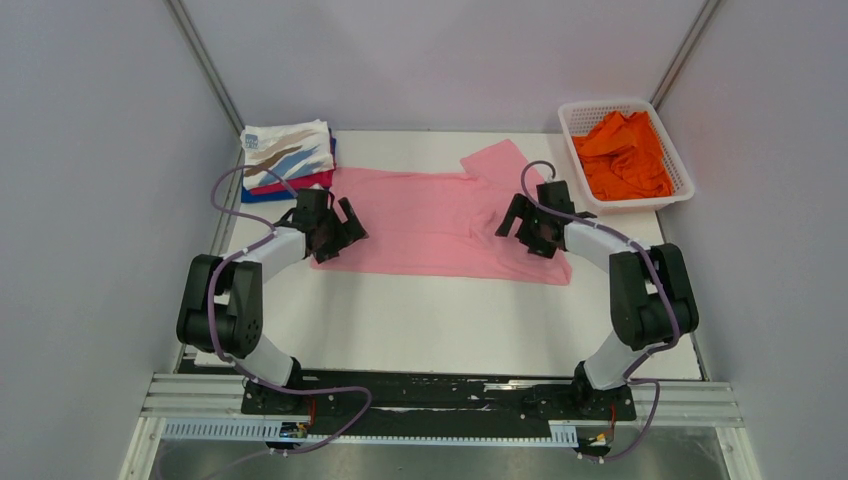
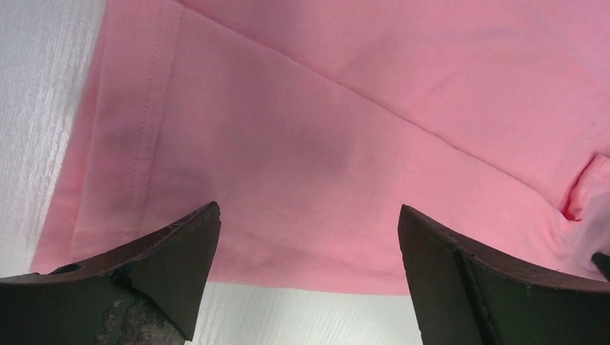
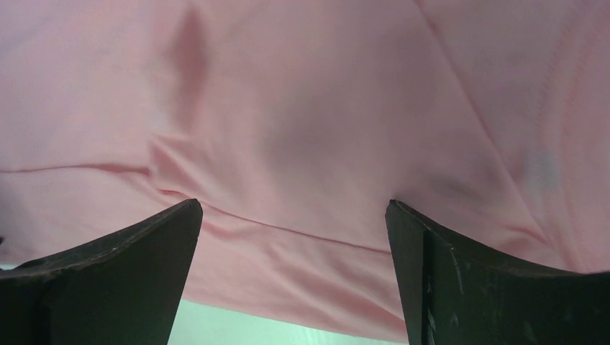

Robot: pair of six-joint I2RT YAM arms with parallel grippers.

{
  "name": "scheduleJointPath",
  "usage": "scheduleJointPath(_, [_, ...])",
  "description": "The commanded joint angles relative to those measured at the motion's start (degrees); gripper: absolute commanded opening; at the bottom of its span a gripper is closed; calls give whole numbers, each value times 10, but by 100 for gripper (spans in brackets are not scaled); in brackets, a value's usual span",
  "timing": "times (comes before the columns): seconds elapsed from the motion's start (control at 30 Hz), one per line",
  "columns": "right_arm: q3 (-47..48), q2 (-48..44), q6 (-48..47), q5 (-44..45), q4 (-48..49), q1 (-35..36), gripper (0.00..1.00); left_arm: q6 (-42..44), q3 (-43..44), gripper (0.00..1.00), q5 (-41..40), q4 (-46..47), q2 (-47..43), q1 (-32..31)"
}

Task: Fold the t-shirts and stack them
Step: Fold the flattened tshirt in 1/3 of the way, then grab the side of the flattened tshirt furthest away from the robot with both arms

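From above, the pink tee (image 1: 430,225) lies flat on the table (image 1: 450,320), long axis left to right. My left gripper (image 1: 352,228) hangs over its left end, my right gripper (image 1: 510,225) over its right. Left wrist: jaws spread, empty, the tee's near edge just beneath. Right wrist: likewise.

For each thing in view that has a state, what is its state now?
pink t-shirt: spread out on the table
orange t-shirt: crumpled in the basket
stack of t-shirts: folded, printed one on top
left gripper: open, above the pink t-shirt
right gripper: open, above the pink t-shirt
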Motion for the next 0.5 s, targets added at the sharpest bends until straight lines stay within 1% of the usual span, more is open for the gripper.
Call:
scheduleJointPath(0.0, [-42,-14,38,46,-54,-16,100,-10,-21,100,5,11,11,0])
scheduleJointPath(0.1, [-80,-25,41,31,-71,-16,100,-18,-32,100,4,-21,11,-2])
scheduleJointPath(0.17, [-101,-38,44,31,-91,-16,100,-24,-55,100,2,-48,0,-8])
scheduleJointPath(0.3, [-137,-91,46,56,-142,-17,100,-39,-105,100,-13,-89,-49,-31])
scheduleJointPath(0.47, [-178,-166,63,90,-216,-16,100,-59,-155,100,-30,-157,-141,-68])
